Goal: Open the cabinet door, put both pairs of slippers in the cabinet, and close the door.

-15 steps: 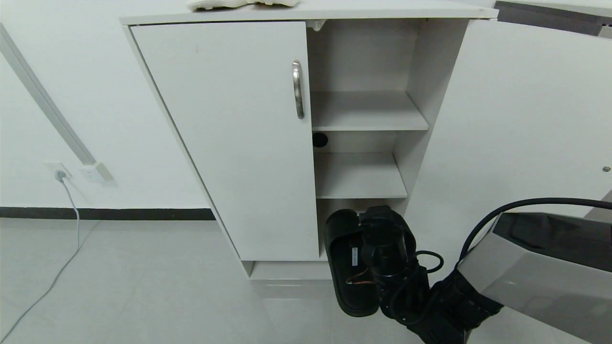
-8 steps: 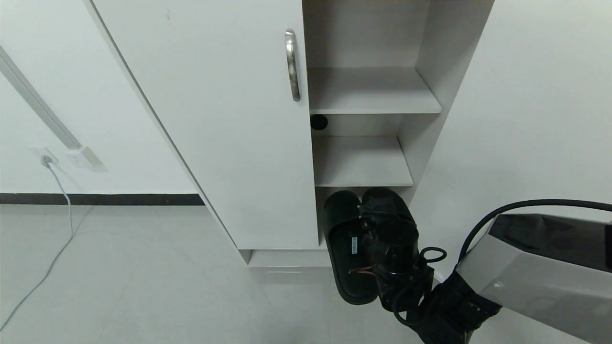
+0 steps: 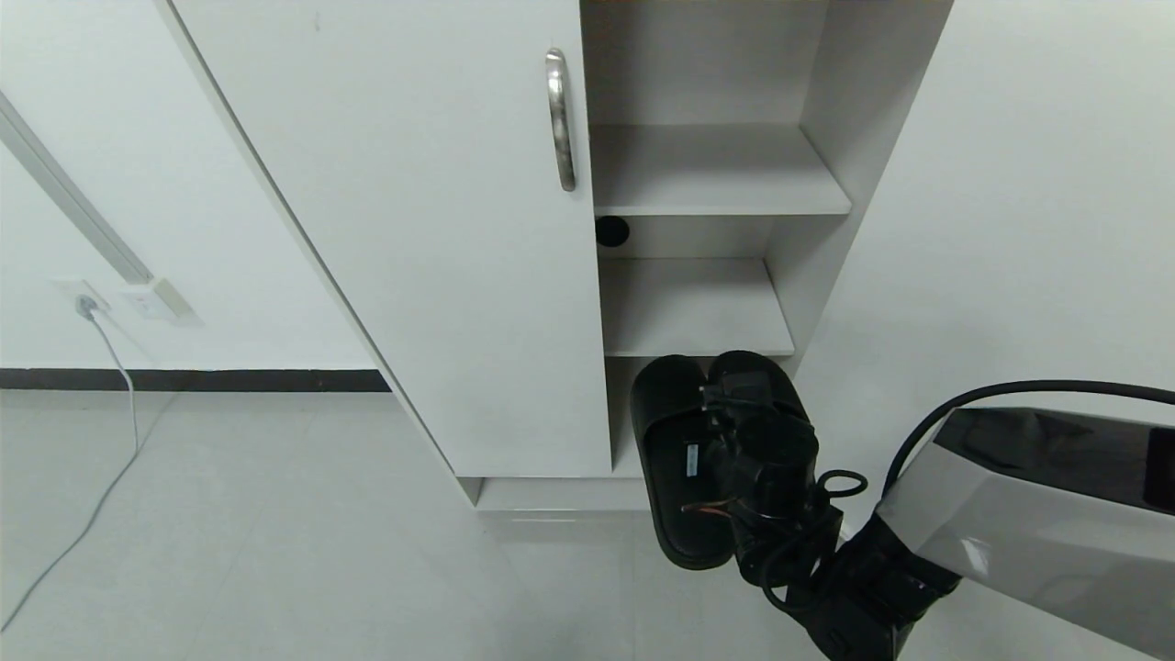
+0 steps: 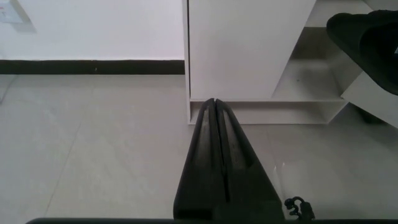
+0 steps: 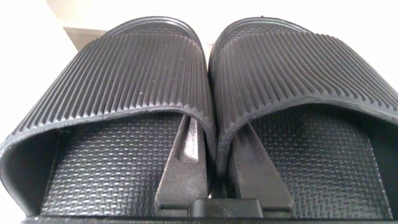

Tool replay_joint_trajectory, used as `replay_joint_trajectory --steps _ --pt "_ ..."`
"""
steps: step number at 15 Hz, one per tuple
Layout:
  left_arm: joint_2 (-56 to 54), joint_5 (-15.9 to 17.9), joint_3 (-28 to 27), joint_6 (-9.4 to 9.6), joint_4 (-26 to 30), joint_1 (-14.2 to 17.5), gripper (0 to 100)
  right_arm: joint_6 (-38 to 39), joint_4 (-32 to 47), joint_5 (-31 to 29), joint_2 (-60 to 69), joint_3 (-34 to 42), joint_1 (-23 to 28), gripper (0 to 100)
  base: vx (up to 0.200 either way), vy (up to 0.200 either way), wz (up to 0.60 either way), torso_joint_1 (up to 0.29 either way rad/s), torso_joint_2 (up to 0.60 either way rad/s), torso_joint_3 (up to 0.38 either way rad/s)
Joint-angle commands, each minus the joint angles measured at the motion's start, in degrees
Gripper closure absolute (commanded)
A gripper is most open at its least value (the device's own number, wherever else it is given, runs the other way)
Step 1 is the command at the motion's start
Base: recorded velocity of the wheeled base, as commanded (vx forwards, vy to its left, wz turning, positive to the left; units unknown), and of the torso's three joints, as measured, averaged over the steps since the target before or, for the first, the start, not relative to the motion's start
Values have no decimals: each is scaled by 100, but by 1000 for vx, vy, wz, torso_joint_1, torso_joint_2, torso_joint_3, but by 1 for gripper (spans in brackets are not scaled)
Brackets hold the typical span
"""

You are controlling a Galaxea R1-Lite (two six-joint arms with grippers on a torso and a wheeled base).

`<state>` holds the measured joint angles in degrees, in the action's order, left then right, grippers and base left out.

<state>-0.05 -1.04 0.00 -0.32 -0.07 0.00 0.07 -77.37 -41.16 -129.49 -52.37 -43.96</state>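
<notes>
You've got the black ribbed slippers (image 3: 684, 459) side by side, footbeds up, toes pointing toward the cabinet (image 3: 863, 110), their inner walls pinched together in the right claw (image 5: 214, 134). The right door (image 3: 1010, 229) stands open, the left door (image 3: 413, 229) is closed.

A plain indoor room: white walls (image 3: 138, 138), grey tiled floor (image 3: 229, 532), black skirting (image 3: 184, 380), a wall socket (image 3: 84, 303), a white cabinet (image 3: 413, 229)

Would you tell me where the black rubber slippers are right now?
In the head view, the black rubber slippers hang in the right tool, low right of centre, toes toward the white cabinet.
</notes>
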Motion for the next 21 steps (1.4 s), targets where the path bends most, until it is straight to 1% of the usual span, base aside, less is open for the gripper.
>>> replay_joint_trajectory --steps 1,6,16,18,21 --pt "5 -2 0 -3 -1 0 100 -42 -50 2 -24 -1 1 100 0 0 0 0 0 0" --pt "5 7 0 5 -1 0 100 -60 -67 2 -24 -1 10 100 0 0 0 0 0 0" --pt "5 7 0 5 -1 0 100 -139 -59 29 -33 -133 54 100 200 0 0 1 4 1" --pt "14 -2 0 5 -1 0 100 -148 -6 46 -156 -353 124 100 0 0 0 0 0 0" --pt "5 -2 0 5 -1 0 100 -148 170 152 -437 -854 450 100 0 0 0 0 0 0"
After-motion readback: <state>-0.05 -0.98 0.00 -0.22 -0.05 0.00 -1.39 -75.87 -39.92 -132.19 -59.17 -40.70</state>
